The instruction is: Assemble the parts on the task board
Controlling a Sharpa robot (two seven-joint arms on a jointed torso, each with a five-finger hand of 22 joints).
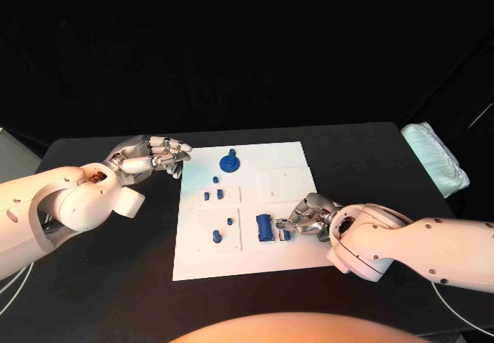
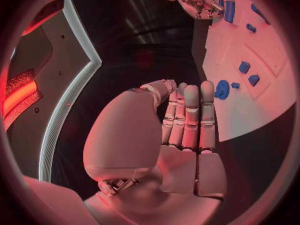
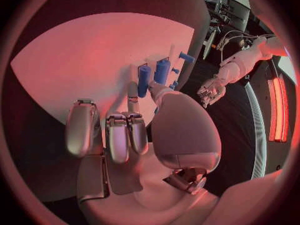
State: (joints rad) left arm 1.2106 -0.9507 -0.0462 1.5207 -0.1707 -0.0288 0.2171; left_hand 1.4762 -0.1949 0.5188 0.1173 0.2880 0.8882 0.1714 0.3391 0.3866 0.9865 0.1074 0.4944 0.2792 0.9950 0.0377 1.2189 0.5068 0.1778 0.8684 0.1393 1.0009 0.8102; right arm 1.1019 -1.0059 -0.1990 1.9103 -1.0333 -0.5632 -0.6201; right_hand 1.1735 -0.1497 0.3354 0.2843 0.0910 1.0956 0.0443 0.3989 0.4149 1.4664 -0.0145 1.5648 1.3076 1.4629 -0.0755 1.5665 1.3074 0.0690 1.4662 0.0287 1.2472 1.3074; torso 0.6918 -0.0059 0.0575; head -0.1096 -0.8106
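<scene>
On the black table (image 1: 123, 286) in the head view, the white task board (image 1: 278, 250) lies in the middle, with bare tabletop all round it. Blue parts sit on it: a round part (image 1: 233, 163) near the far edge, small pegs (image 1: 213, 194) and a short post (image 1: 216, 236) on its left half, and a blue block (image 1: 265, 227) near the centre. The right hand (image 1: 300, 221) hovers over the board just beside that block, its fingers curled; whether it pinches anything is hidden under the hand. The left hand (image 1: 153, 157) hovers off the board's far left corner, fingers bent inward and holding nothing. A pale padded object (image 1: 436, 166) lies near the table's right edge.

From the left wrist, the left hand (image 2: 187, 125) shows fingers together and nothing held, with the round part (image 2: 222, 89) past the fingertips.

From the right wrist, the right hand (image 3: 134, 130) has one fingertip (image 3: 133, 92) over the board beside the blue block (image 3: 144, 80) and a second blue piece (image 3: 162, 71).
</scene>
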